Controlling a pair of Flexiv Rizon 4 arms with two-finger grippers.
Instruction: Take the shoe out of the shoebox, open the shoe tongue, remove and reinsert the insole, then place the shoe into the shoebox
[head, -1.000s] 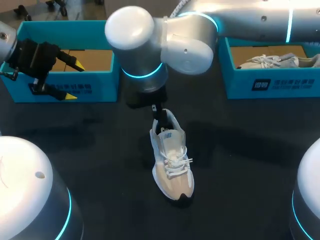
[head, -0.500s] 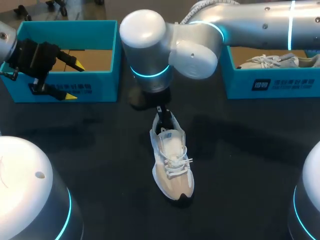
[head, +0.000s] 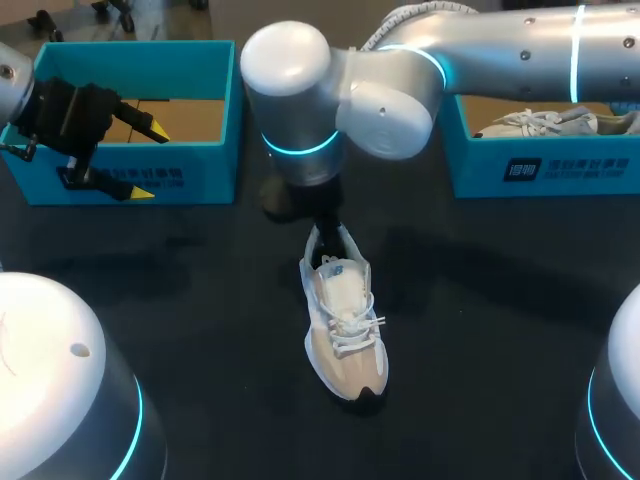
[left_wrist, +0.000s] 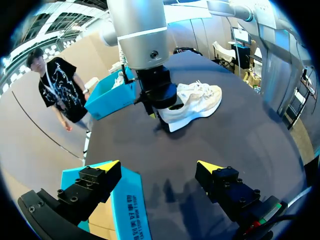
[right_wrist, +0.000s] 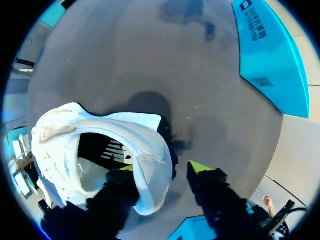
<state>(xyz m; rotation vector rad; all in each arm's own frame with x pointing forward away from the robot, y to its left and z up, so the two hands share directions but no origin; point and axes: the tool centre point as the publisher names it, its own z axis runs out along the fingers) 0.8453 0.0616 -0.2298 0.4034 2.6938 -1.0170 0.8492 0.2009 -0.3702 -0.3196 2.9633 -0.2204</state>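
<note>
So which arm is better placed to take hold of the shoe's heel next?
Right: the right gripper straddles the heel collar of the shoe, one finger inside; the left gripper hangs open at the shoebox, far off.

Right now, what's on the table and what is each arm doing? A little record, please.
Shoe: white-and-beige laced sneaker standing on the dark table, between the boxes
Left box: teal cardboard shoebox, no shoe visible inside
Right box: matching teal shoebox, pale sneaker inside
Right gripper: closing, fingers astride the sneaker's heel
Left gripper: open, empty, by the left box

Glossy silver-white rounded arms (head: 340, 90), glowing cyan joint rings (head: 295, 148), black pincers (left_wrist: 159, 166), yellow fingertips (left_wrist: 208, 167).
</note>
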